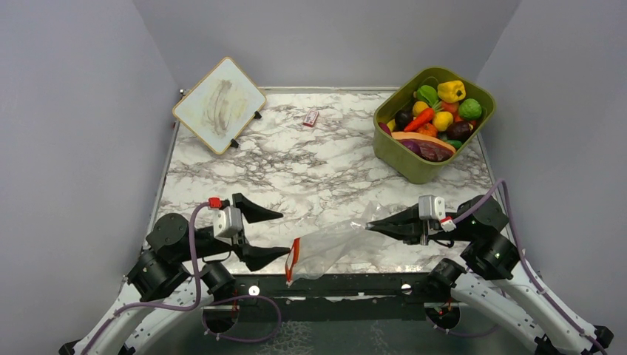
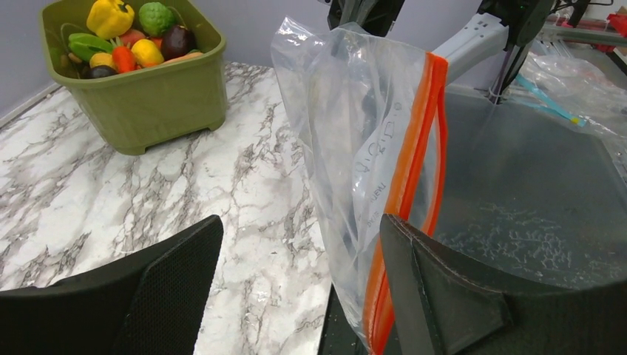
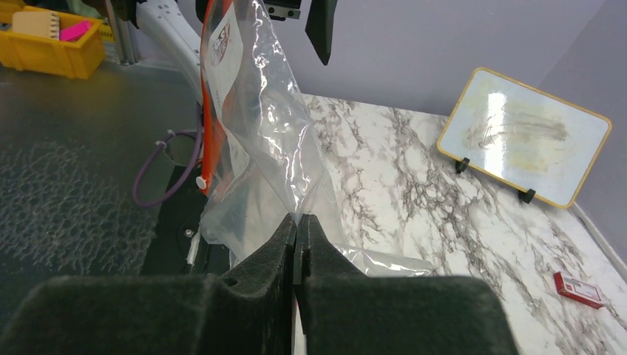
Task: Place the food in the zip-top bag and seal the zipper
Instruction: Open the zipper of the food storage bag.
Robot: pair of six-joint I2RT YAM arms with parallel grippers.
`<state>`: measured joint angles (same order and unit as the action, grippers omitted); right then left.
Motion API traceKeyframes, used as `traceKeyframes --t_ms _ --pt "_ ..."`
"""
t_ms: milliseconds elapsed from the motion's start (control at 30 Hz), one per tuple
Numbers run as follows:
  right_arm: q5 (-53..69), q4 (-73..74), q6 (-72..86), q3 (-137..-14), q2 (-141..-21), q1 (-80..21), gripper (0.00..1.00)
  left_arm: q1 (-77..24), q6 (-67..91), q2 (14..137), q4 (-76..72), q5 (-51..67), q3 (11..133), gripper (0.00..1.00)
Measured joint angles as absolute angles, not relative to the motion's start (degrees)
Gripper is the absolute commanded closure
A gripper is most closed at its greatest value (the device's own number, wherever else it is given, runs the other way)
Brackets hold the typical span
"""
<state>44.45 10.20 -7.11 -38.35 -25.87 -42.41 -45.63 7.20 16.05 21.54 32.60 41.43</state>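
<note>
From above, the zip-top bag (image 1: 333,248) is at the tabletop's (image 1: 296,170) six o'clock edge, with its zipper (image 1: 293,260) at its nine o'clock end. The food (image 1: 436,115) fills a green tub (image 1: 414,166) at two o'clock. In the left wrist view the left jaws are released, with the zipper just beside one, and in the right wrist view the right jaws are clenched on the bag's clear plastic.

Your right end effector (image 1: 368,228) pinches the zip-top bag (image 1: 331,248); your left end effector (image 1: 285,234) gapes beside its zipper (image 1: 293,260).

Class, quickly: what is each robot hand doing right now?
Left hand: open, holding nothing.
Right hand: closed on the zip-top bag.
</note>
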Motion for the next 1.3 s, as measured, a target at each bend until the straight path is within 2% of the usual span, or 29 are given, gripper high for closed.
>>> traceKeyframes --t_ms 433,733,1000,1067,1100,1200,1267,1300 --pt "42.7 10.2 -7.1 -38.3 -25.9 -42.4 0.99 -45.6 6.9 13.6 21.5 32.8 41.5 0.25" --pt "42.3 10.2 -7.0 -38.3 -25.8 -42.4 0.99 -45.6 6.4 13.3 21.5 32.8 41.5 0.33" --pt "42.1 9.8 -6.0 -38.3 -26.1 -42.4 0.99 -45.6 5.3 15.9 21.5 32.8 40.4 0.36" --pt "41.9 9.2 -5.7 -38.3 -26.3 -42.4 0.99 -45.6 5.1 16.5 21.5 32.8 39.8 0.42" --pt "41.8 8.9 -5.6 -38.3 -26.4 -42.4 0.99 -45.6 5.0 16.7 21.5 32.8 39.5 0.49" --pt "41.5 7.2 -4.8 -38.2 -26.9 -42.4 0.98 -45.6 4.5 17.6 21.5 32.8 38.5 0.80" --pt "40.5 5.5 -4.2 -37.7 -27.2 -42.4 0.86 -45.6 4.2 18.6 21.1 32.7 37.7 0.97" --pt "39.4 4.6 -3.5 -37.3 -27.4 -42.4 0.77 -45.6 4.0 19.1 21.0 32.5 37.5 1.00"
